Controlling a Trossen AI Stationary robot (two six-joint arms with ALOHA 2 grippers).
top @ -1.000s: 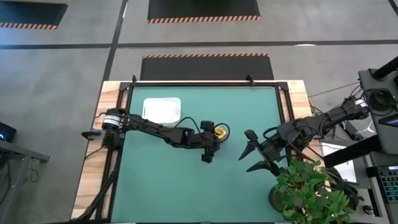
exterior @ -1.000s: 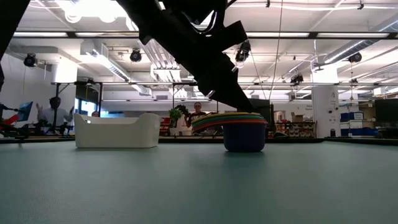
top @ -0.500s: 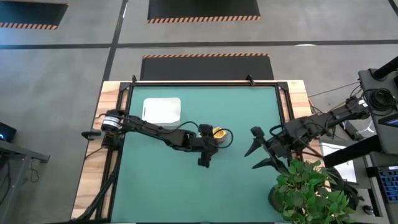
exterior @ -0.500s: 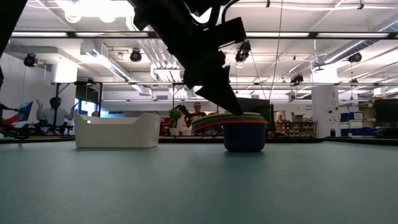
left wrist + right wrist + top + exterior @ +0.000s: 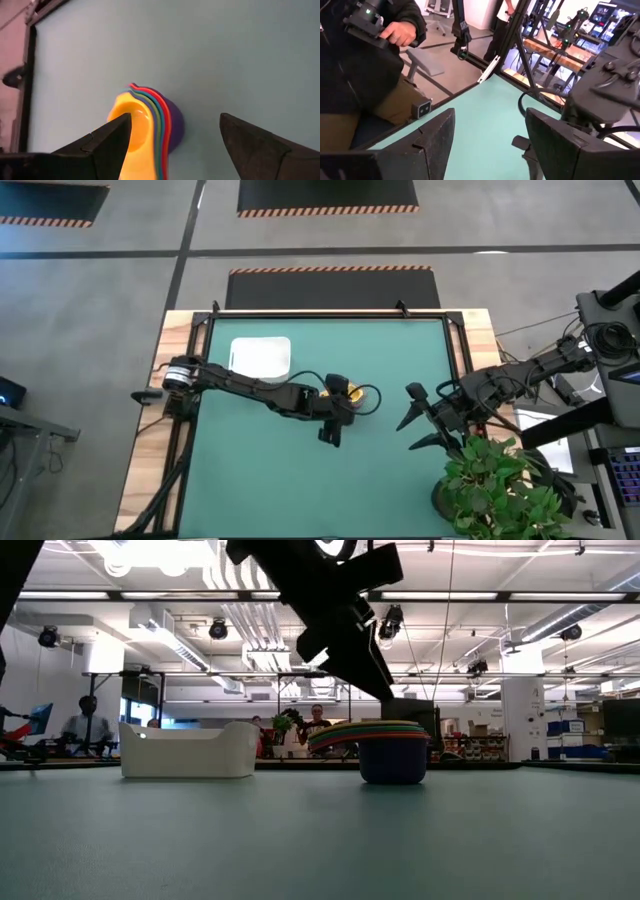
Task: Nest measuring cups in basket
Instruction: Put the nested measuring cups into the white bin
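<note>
Moved: left claw (image 5: 352, 399) has eased farther over the measuring cups (image 5: 353, 392)
Left claw: spread wide, straddling the nested cups
Right claw (image 5: 412, 423): spread, empty
Basket (image 5: 261, 356): apart on the desk (image 5: 300, 470)

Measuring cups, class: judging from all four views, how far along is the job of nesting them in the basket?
Done: the measuring cups sit nested in one stack on the table. In hand: the open left gripper hovers over the stack. Left: gripping it and moving it to the basket, which stands apart. The right gripper waits open, aside.
</note>
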